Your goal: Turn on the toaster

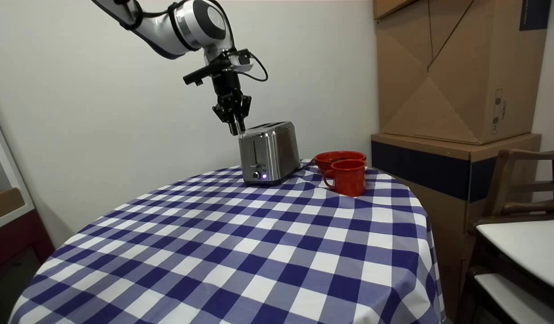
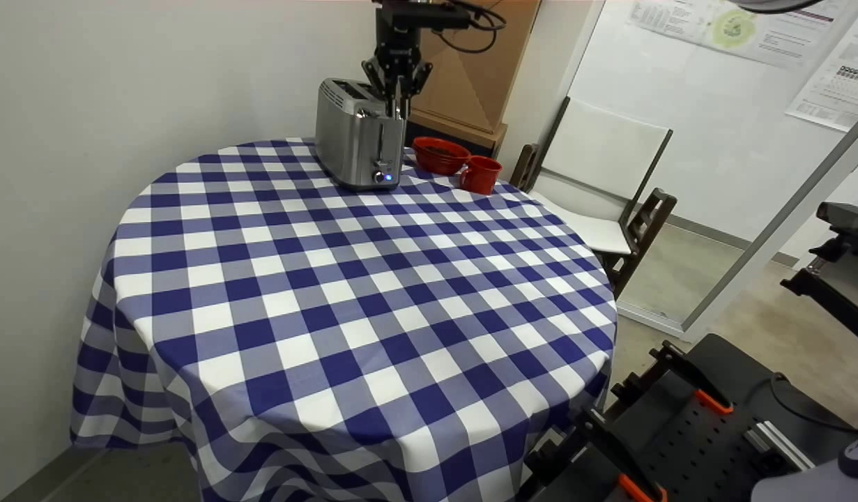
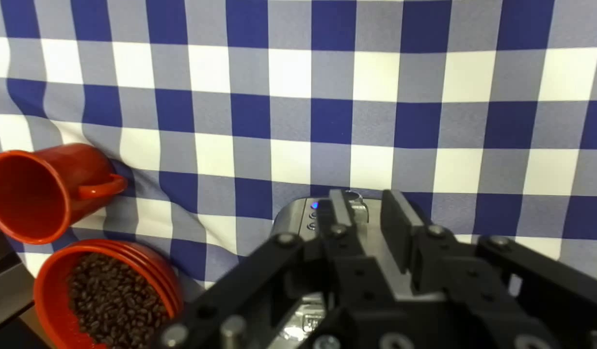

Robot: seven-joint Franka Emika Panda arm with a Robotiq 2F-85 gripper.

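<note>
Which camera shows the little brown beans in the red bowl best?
The wrist view does: it looks down into the red bowl, so many single beans show. Both exterior views see the bowl from farther off, with just a dark patch inside.

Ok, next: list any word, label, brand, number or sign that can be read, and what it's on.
Nothing is legible.
Upper cardboard box: vertical print, too small and blurred.
Sheet with a yellow-green patch: print too small.
Sheet at the right edge: print too small.
Toaster: no readable lettering.
</note>
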